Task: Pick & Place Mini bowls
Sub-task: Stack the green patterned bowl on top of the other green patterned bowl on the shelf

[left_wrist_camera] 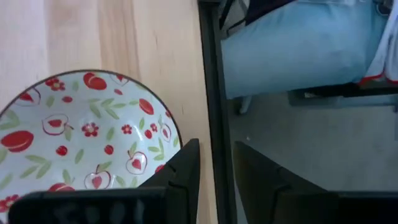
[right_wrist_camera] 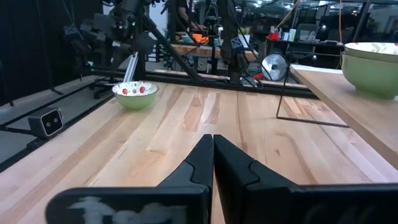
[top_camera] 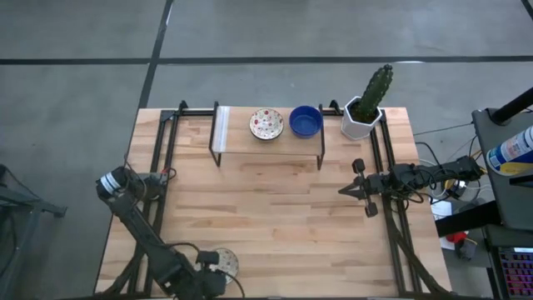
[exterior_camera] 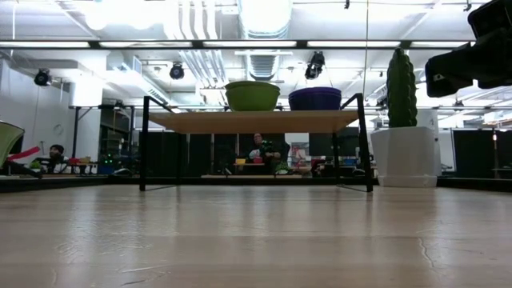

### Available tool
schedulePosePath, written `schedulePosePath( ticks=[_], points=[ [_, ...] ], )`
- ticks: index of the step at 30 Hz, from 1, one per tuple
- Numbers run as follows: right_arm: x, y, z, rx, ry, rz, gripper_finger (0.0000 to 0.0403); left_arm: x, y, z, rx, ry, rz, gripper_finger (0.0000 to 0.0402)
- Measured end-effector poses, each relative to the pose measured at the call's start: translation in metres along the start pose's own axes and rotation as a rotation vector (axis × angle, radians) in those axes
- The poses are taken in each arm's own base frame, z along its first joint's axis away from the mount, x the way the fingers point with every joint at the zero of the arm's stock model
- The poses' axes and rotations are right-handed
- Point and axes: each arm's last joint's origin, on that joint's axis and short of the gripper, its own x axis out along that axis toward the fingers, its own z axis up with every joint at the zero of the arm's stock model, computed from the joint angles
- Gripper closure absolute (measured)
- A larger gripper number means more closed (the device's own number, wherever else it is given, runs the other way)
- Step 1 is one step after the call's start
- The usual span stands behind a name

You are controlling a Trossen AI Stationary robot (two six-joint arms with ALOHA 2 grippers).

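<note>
Broad bare table lies open mid-surface; at the far edge a raised shelf and cactus pot block passage, with open space beneath the shelf.

Right end effector closed above wooden table, patterned mini bowl far side, green-sided bowl on shelf

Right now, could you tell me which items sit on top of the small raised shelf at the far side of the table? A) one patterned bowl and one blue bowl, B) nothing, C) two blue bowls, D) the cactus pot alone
A: the high view shows a patterned bowl beside a blue bowl on the shelf; the cactus pot stands off it on the table.
</note>
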Motion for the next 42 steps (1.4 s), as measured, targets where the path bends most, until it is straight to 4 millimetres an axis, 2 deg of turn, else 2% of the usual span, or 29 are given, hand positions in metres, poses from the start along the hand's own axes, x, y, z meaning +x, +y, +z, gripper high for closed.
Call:
schedulePosePath(
  ticks=[16, 33, 42],
  points=[
    [0.0, 0.0, 0.0, -0.003, -0.001, 0.0, 0.0394, 0.021, 0.009, -0.023, -0.019, -0.008, 0.048, 0.0312],
    [0.0, 0.0, 0.0, -0.01, 0.0, 0.0, 0.0394, 0.029, 0.016, -0.031, -0.031, -0.007, 0.072, 0.0312],
    [0.0, 0.0, 0.0, -0.008, 0.0, 0.0, 0.0394, 0.033, 0.024, -0.034, -0.009, -0.045, 0.146, 0.0312]
  ],
)
